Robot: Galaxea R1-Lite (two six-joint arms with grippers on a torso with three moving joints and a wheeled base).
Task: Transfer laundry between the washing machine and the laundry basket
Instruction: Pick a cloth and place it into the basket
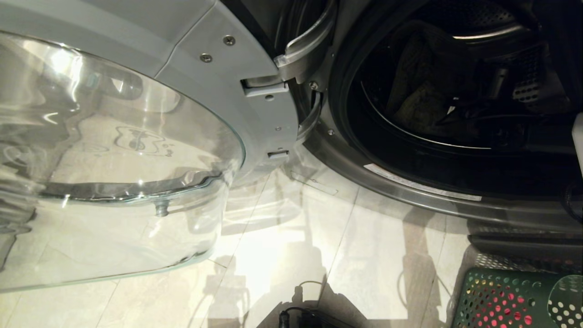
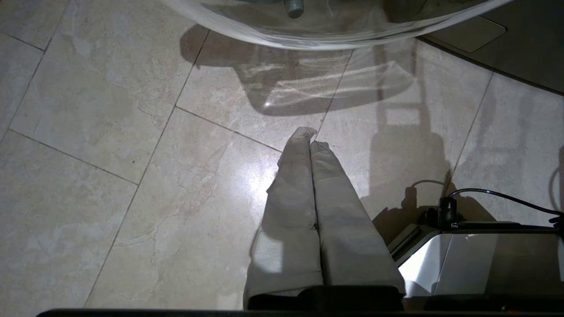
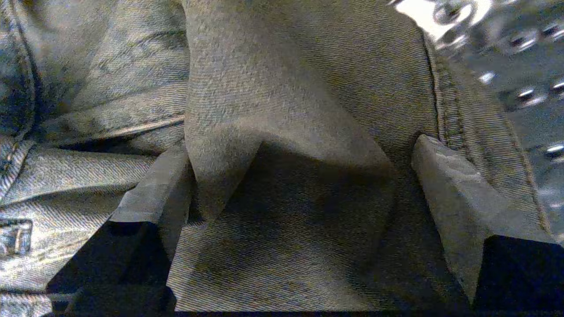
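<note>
While right gripper [image 3: 299,176] gapes astride denim fold [image 3: 282,132] inside drum [image 1: 455,114], push deeper, pinch ridge squarely; left gripper [image 2: 310,143] closed, parked over floor

Pale beige marble-look floor tiles [image 1: 282,255] with thin dark grout lines, glossy surface, bright patch of light reflected near the middle, long soft shadows across the tiles, dim surroundings

no readable text, label illegible
</note>
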